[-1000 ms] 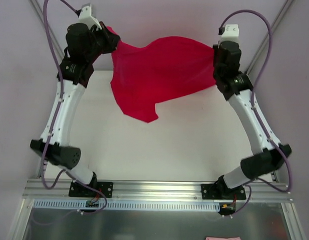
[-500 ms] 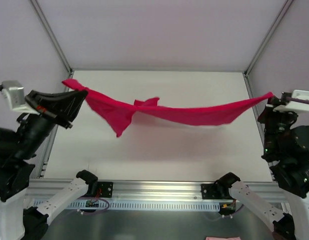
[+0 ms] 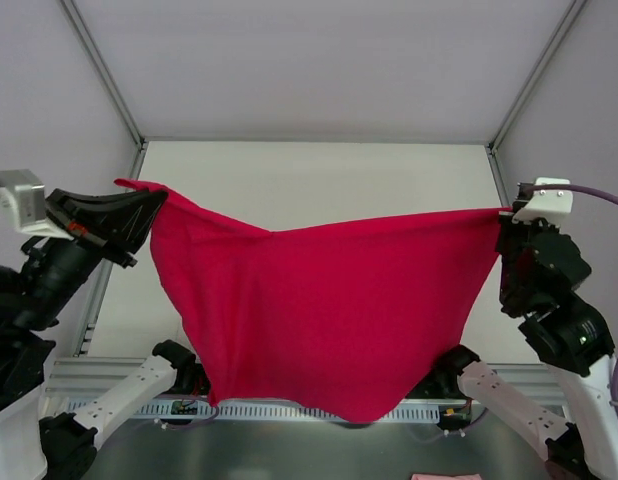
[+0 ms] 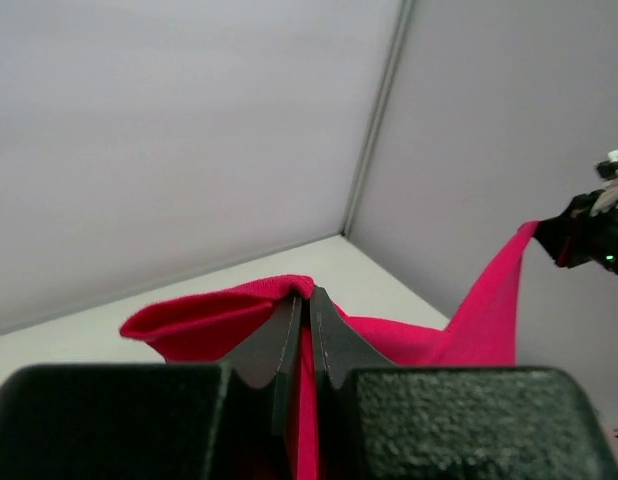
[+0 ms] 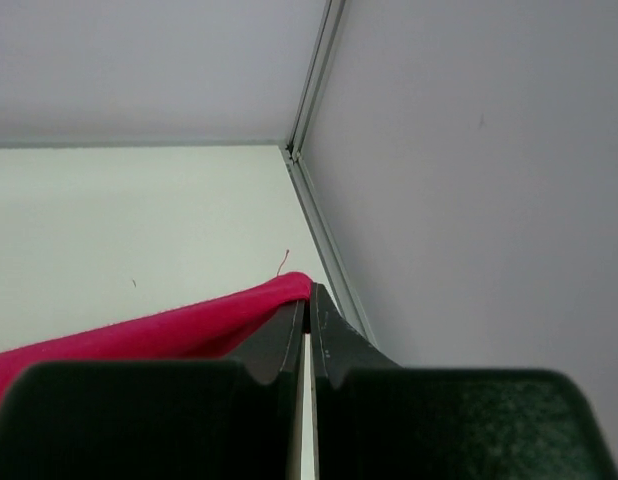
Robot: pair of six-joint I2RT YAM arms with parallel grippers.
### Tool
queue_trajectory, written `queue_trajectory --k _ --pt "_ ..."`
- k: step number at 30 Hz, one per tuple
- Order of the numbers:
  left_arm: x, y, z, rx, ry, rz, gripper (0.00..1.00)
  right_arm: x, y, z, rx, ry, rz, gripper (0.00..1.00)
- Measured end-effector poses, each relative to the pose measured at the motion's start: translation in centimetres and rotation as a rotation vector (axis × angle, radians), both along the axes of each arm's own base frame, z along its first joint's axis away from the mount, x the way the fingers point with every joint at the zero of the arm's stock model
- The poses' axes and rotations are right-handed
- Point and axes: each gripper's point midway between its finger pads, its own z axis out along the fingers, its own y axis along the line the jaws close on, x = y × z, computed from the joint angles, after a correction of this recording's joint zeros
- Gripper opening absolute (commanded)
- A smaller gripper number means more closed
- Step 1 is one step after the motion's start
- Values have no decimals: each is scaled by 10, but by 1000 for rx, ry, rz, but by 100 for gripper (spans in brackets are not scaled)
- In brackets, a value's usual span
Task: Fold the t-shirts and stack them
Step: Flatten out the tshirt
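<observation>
Our left gripper (image 3: 155, 198) is clamped on one top corner of the shirt (image 3: 319, 310), and our right gripper (image 3: 504, 216) on the other. The shirt hangs spread between and below them.

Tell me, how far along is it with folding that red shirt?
Done: the red t-shirt looks lifted off the table. In hand: the left pincer and right pincer each pinch an upper corner, the cloth hanging spread between them. Left: every fold and the stacking; the cloth shows no fold yet.
</observation>
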Motion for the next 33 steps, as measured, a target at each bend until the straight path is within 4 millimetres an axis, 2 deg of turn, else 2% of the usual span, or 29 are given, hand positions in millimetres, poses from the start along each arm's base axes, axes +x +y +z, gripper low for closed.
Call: queue_trajectory --k 2,5,10,14,18,23,28,33 --pt "19 -2 -13 27 37 42 0 8 6 -7 -4 31 1 1" --pt "60 -7 -43 86 126 120 0 22 18 -23 -2 86 8 1" --pt "137 -27 -121 224 318 218 0 42 37 -62 -5 185 22 1" --pt "181 -39 -169 312 434 264 0 59 49 -100 -38 264 18 1" --pt "210 -49 -187 341 464 289 0 80 62 -133 -70 317 11 1" --pt "254 -57 -207 341 484 331 0 119 80 -179 -102 390 -25 1" --pt "298 -52 -243 345 542 400 0 155 82 -211 -103 426 -98 1" --pt "324 -52 -269 359 570 442 0 187 90 -232 -113 436 -142 1"
